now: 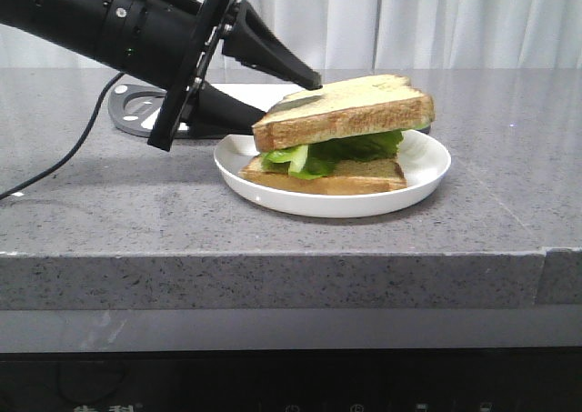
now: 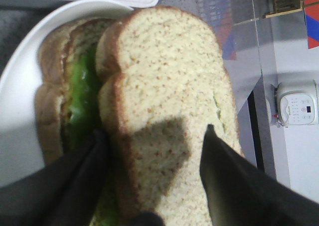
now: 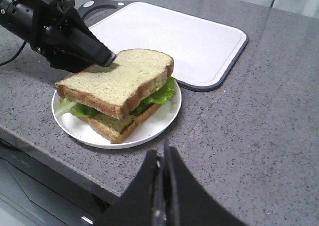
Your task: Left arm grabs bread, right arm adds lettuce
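The bread is the top slice, lying tilted on the lettuce, which sits on a second slice on a white plate. My left gripper straddles the bread's left edge, one finger above its face and one below. In the left wrist view the gripper stands wider than the bread is thick, and the upper finger casts a shadow on it; the lettuce shows beside it. My right gripper is shut and empty, near the table's front edge, short of the plate.
A white cutting board with a dark rim lies behind the plate. The left arm's cable trails over the grey counter at the left. The counter's front edge runs close below the plate.
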